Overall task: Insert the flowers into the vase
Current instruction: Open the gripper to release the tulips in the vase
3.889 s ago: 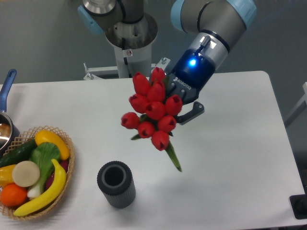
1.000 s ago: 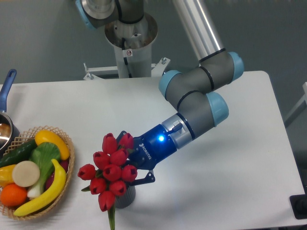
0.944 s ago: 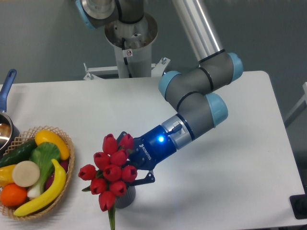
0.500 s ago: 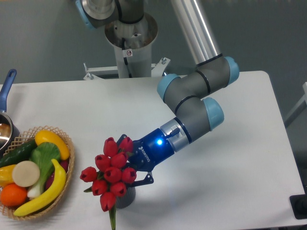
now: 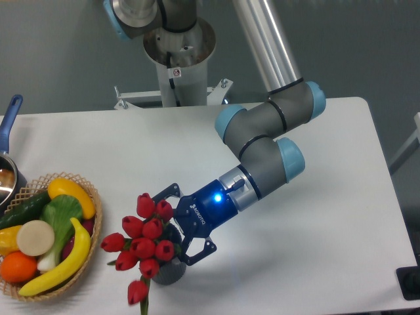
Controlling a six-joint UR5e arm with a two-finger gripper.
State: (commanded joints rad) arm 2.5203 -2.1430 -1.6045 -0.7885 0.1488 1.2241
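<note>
Jaws of the gripper [image 5: 176, 225] stand spread wide, gripping nothing; "ROBOTIQ" reads along its blue body. Just left of them, the flowers [image 5: 146, 243] lean over the vase [image 5: 168, 270] on the worktop [image 5: 328, 216].

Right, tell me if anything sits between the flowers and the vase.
Nothing visible does. The flowers are already at the vase, spilling over its left side and hiding its mouth. The gripper is open beside them. The fruit basket stands apart, further left.
</note>
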